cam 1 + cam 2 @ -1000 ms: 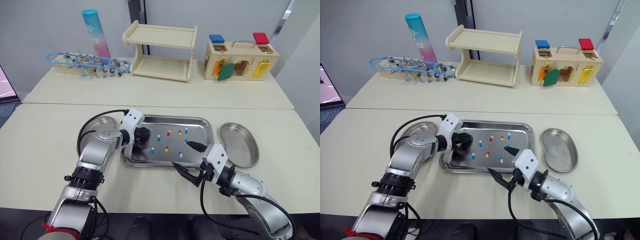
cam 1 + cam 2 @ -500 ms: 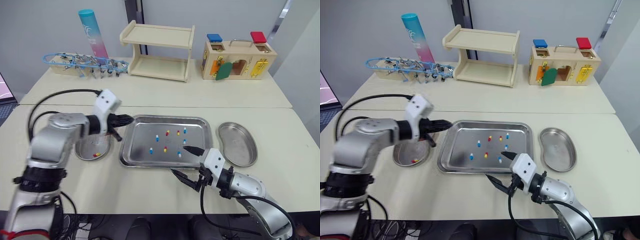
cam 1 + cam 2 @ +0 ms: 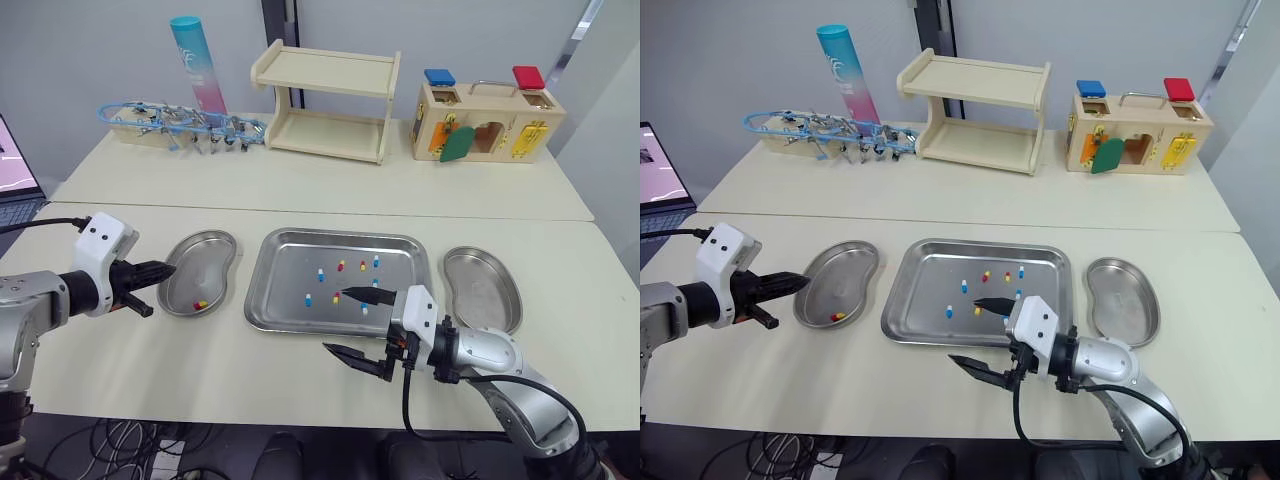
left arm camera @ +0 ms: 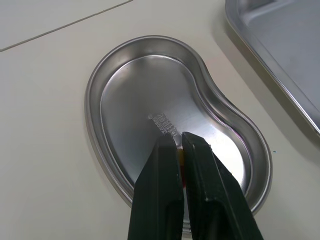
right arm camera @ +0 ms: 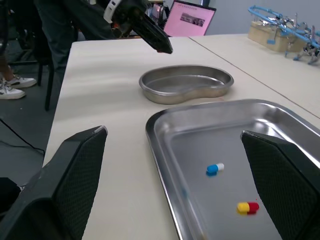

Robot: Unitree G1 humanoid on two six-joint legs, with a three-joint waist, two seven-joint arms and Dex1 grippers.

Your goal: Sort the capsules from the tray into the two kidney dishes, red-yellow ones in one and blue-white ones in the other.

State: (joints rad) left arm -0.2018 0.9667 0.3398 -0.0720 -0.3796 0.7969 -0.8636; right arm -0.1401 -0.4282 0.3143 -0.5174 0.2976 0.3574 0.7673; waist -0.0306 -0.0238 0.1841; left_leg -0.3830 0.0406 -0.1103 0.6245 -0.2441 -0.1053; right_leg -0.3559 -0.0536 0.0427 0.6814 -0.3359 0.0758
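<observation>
resting in left kidney dish [image 3: 222, 238], red-yellow capsule [image 3: 200, 304] lies near left gripper [image 3: 168, 268], fingers pressed together. its axis unreadable. right gripper [image 3: 334, 320] spread.

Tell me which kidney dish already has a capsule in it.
The left kidney dish, on the robot's left of the tray: one red-yellow capsule lies in it. The right kidney dish holds none.
</observation>
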